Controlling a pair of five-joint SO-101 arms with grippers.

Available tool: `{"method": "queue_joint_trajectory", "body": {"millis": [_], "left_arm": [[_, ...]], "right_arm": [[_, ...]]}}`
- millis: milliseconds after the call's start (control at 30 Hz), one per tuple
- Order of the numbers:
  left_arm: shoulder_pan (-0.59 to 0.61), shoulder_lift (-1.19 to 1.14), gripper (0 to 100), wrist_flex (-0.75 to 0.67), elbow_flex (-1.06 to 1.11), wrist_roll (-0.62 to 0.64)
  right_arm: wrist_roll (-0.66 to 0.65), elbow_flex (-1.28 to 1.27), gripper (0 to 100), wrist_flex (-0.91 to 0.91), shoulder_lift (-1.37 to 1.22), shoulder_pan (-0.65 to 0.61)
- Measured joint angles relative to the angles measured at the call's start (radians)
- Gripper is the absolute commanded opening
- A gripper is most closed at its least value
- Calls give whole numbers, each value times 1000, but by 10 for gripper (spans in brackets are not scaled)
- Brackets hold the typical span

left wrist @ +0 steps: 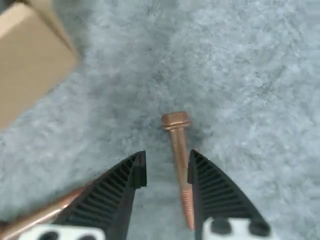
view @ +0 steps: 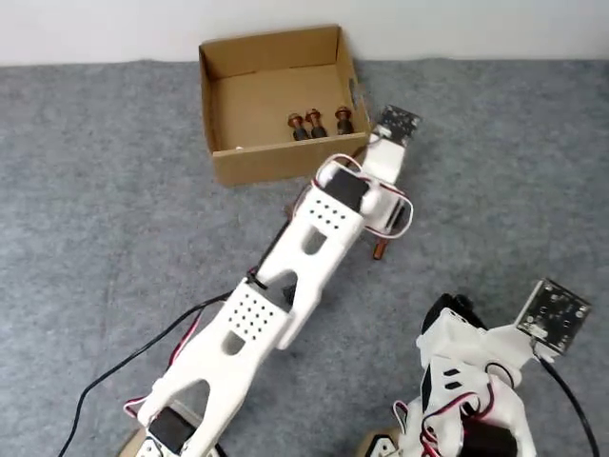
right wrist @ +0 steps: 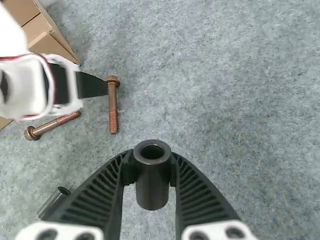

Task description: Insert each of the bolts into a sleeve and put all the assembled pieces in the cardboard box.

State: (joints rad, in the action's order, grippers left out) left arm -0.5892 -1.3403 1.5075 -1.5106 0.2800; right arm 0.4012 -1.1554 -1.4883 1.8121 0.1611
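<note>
Left end effector [left wrist: 167, 161]: released, jaws spread, set low over a loose bolt [left wrist: 179, 165] that lies flat on the bench [view: 114, 209]. The shank runs between the jaws, close against one and apart from the other. The hex head points away from the wrist. As I read it, no grip has been made.

Right end effector [right wrist: 151, 165]: clenched on a black sleeve [right wrist: 151, 182], with the bore open toward the wrist camera. It sits well back from the left arm's working spot.

Step in hand, in my judgement: pick-up of a bolt for mating with the gripped sleeve. The next move calls for me to close the left jaws squarely on the shank and lift. I then turn the threaded end toward the bore and line the two up. The bolt sits off-centre in the gap, so I would expect it to shift as the jaws close.

A second bolt [right wrist: 52, 125] lies near the first, at an angle to it and closer to the cardboard box [view: 276, 162]. A dark cylinder [right wrist: 50, 202] lies on the bench, partly hidden behind the right end effector. It looks like a spare sleeve, but I cannot confirm that.

Count:
- Assembled pieces [view: 317, 122] in the box: three, in a row toward its right side.
- Loose bolts: two.
- Sleeves: one gripped, one probable.

On that tally I put the task at three of five done.
</note>
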Motion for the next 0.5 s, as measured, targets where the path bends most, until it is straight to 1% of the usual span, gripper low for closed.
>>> {"method": "queue_joint_trajectory", "body": {"millis": [133,333,500], "left_arm": [[-28,-25,146,0,-5,0],[-26,-29,144,0,-5,-3],[-28,-31,103,0,-5,-51]], "right_arm": [[0,0,8,0,0,0],[0,0,8,0,0,0],[0,0,8,0,-2,0]]}}
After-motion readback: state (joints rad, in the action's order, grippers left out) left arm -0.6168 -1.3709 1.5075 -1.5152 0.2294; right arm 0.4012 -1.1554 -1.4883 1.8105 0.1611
